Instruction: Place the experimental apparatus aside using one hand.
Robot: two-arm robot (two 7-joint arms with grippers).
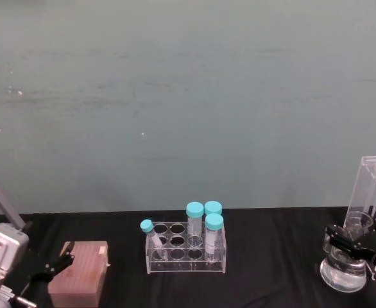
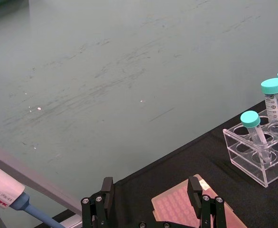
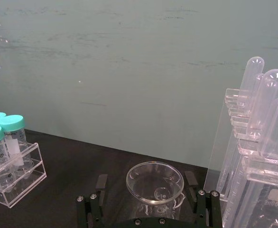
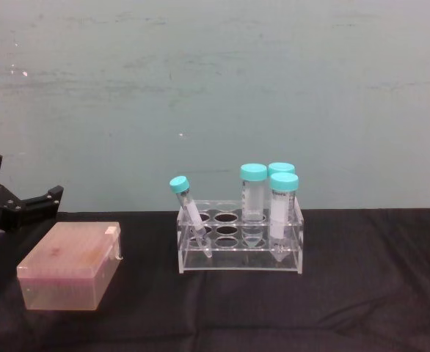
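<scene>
Head view: the black-covered counter (image 1: 271, 256) ran along the foot of a pale green wall. At its far right stood the tall narrow clear acrylic rack of long glass tubes (image 1: 374, 186). Just in front of it sat the clear conical glass flask (image 1: 344, 269). The right hand (image 1: 350, 247), black and two-fingered, was positioned at the flask's neck, one finger on either side. At centre stood a clear acrylic twelve-hole tube rack (image 1: 187, 247) holding four teal-capped plastic tubes (image 1: 195, 218), one of them leaning. At lower left lay a pink translucent rectangular tip box (image 1: 79, 274), with the left hand (image 1: 56, 266) just beside it.

Left wrist view: the left hand (image 2: 151, 194) was spread wide, its fingers (image 2: 106, 190) apart and holding nothing. The pink box (image 2: 177, 209) lay below and between them. The twelve-hole rack (image 2: 257, 154) stood well apart from it. A blue-and-white pipette (image 2: 6, 192) showed at the frame edge.

Right wrist view: the right hand (image 3: 146, 187) was open, its fingers (image 3: 101, 183) flanking the round mouth of the flask (image 3: 154, 183). Contact with the glass could not be confirmed. The tall rack (image 3: 253, 156) stood just beside, its tubes upright.

Chest view: the left hand (image 4: 24, 205) hung above the counter (image 4: 362, 293) near the pink box (image 4: 72, 268). The twelve-hole rack (image 4: 241, 246) stood at centre.
</scene>
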